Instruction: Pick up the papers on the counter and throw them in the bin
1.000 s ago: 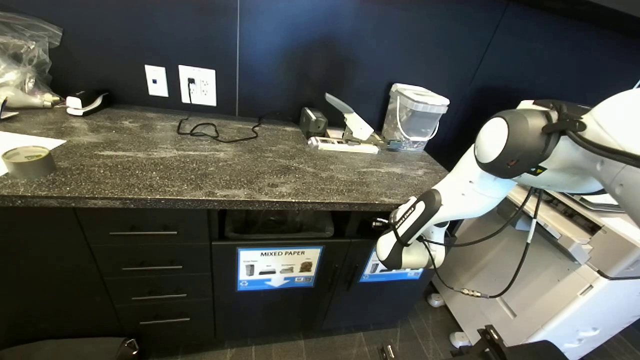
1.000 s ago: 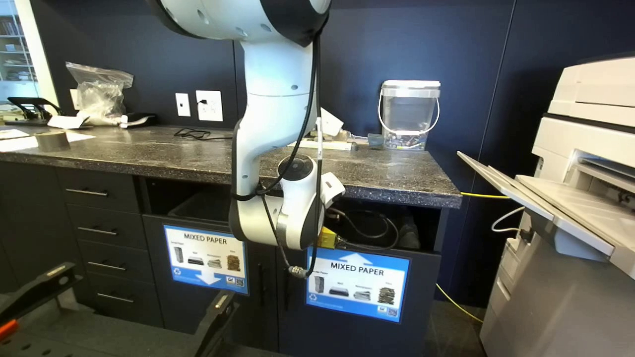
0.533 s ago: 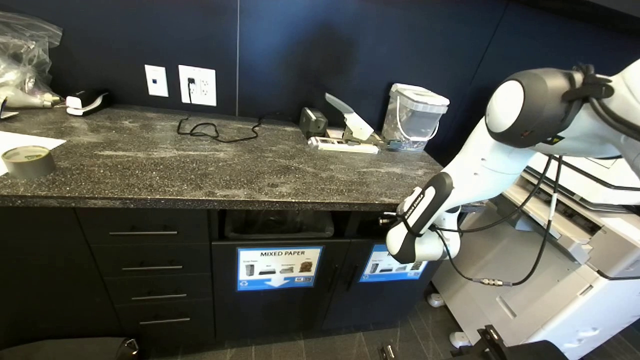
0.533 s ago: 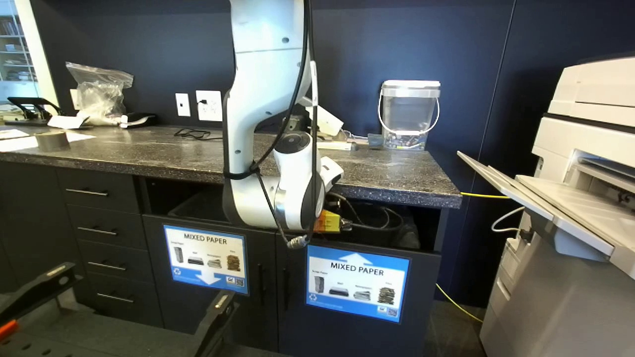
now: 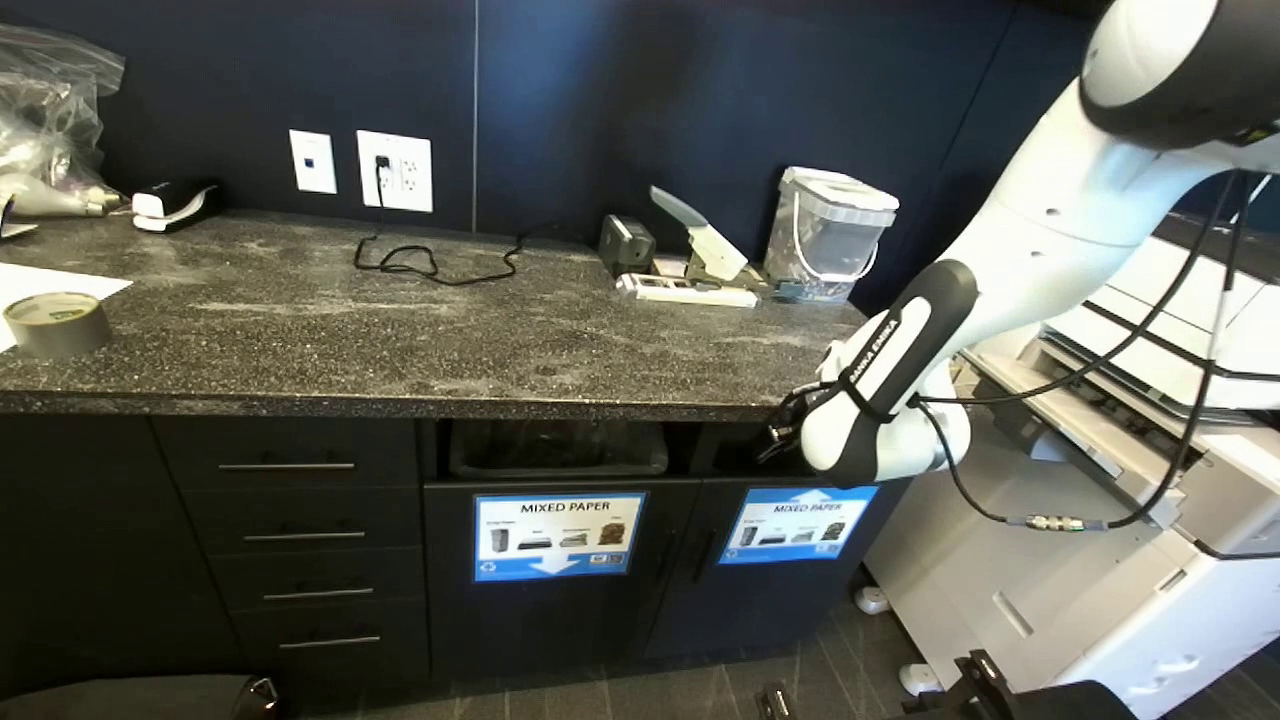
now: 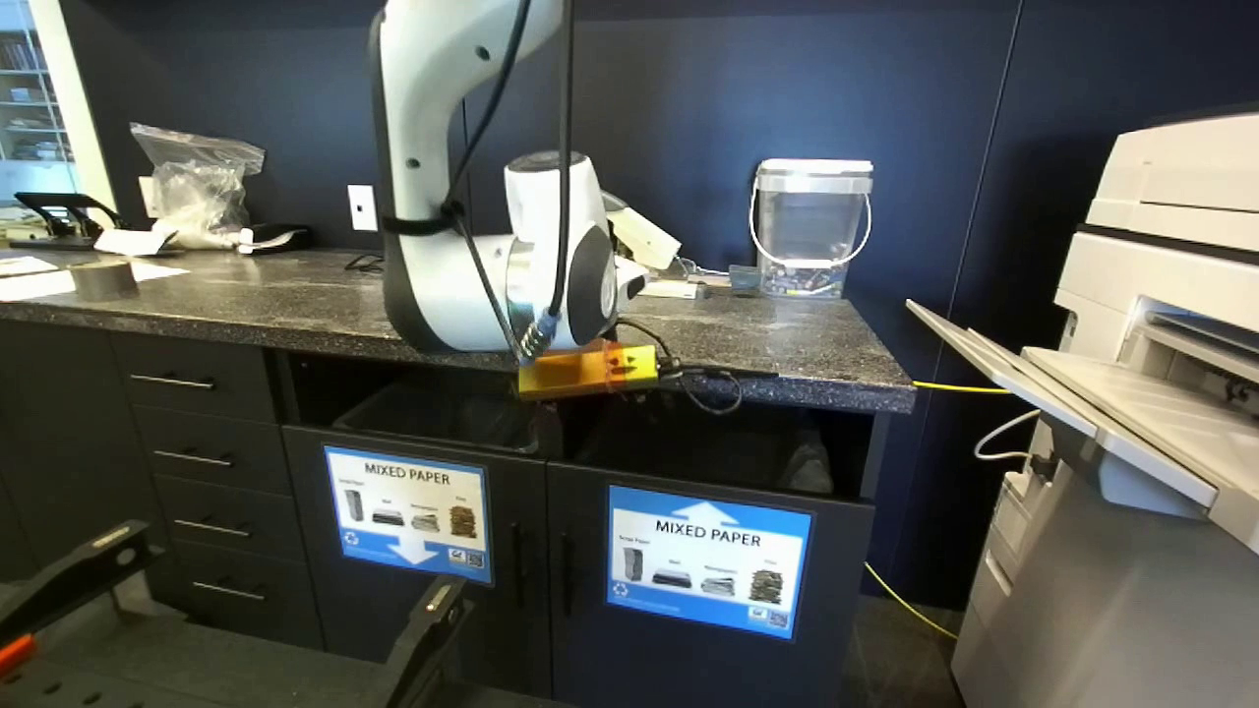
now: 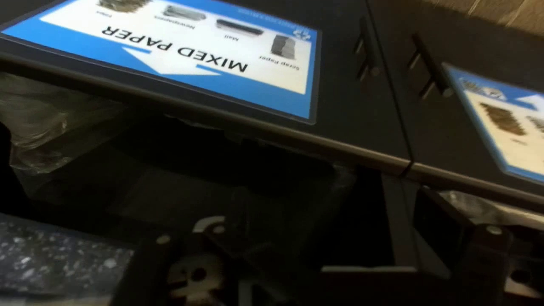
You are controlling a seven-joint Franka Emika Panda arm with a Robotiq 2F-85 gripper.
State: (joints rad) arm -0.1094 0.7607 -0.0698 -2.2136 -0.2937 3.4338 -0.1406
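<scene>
Fingers (image 7: 444, 225) apart, counter (image 5: 450, 340) lengthwise along wall (image 5: 570, 120)

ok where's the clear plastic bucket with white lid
In both exterior views, the clear plastic bucket stands near the right end of the speckled dark stone counter, by the dark blue wall.

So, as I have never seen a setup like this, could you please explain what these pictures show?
You are looking at a white robot arm. Both exterior views come from cameras standing apart from it; the wrist view comes from a camera near its fingers, where a MIXED PAPER sign appears upside down. On the dark counter are a roll of tape, a black cord and a clear lidded bucket, among other things; below it are two bins. The fingers stand apart, and I see nothing held between them, though that area is dark.
</scene>
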